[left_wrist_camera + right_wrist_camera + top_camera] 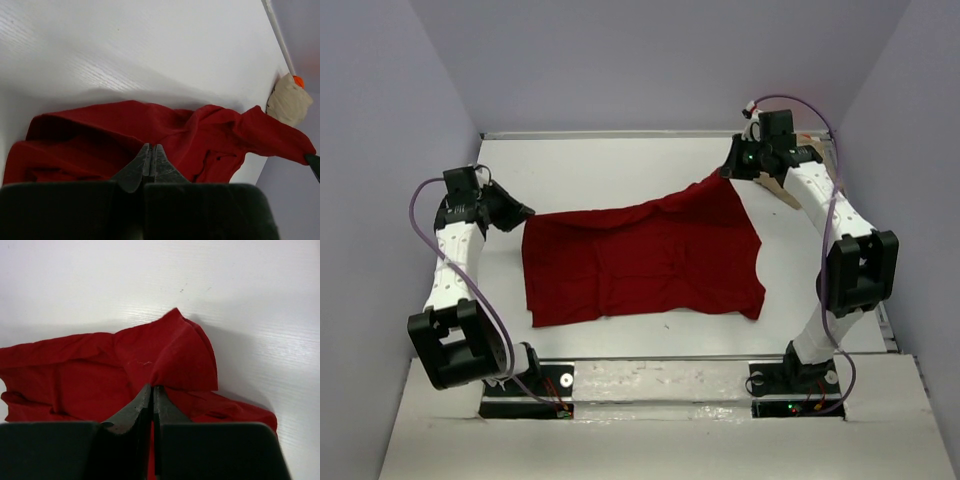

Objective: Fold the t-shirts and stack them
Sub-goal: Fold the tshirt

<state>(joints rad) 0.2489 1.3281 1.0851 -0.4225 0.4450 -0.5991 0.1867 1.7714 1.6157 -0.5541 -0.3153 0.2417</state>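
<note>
The right jaws are pressed together on a pinch of the dark red t-shirt [170, 350], whose cloth rises in a peak to their tips. This is the shirt's far right corner, lifted off the counter [620, 165] towards its far right corner. The left jaws are fully closed too, their tips on the shirt's far left corner, held up near the counter's left edge. Between the two, the far hem sags and slopes up to the right. The rest of the shirt lies spread and wrinkled across the middle, its near hem flat, with a bare strip between it and the near edge. The far half of the counter behind the shirt is open. Against the right edge, beyond the raised corner, a bunched tan t-shirt [289, 102] sits with a sliver of orange fabric [298, 81] touching its top.
</note>
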